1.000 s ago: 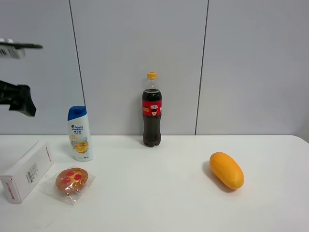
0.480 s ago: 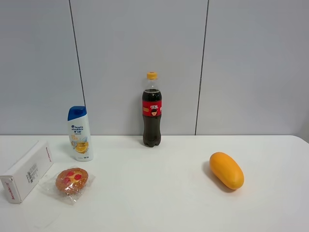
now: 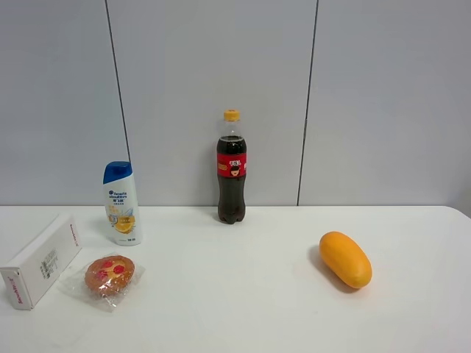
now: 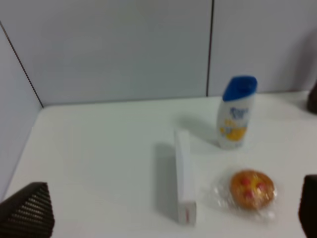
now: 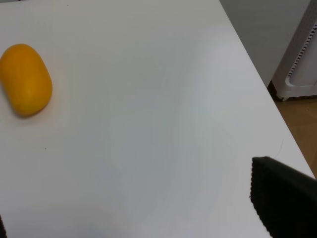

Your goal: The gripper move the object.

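Observation:
The long white box (image 3: pixel 40 260) lies at the left edge of the exterior view, with red lettering on its near end and a black barcode label on its long right side. It also shows in the left wrist view (image 4: pixel 183 176), lying free on the table. My left gripper (image 4: pixel 169 212) hangs high above it, open, with both black fingertips (image 4: pixel 28 208) far apart and nothing between them. My right gripper (image 5: pixel 143 214) is open and empty over the right part of the table. Neither gripper shows in the exterior view.
A wrapped round pastry (image 3: pixel 109 275) lies right beside the box. A shampoo bottle (image 3: pixel 121 204) stands behind it and a cola bottle (image 3: pixel 232 168) at the back middle. A mango (image 3: pixel 345 259) lies at the right. The table's right edge (image 5: pixel 257 74) drops to the floor.
One second ago the left gripper showed at the upper left of the exterior view. It has since gone out of that view. The objects have not moved.

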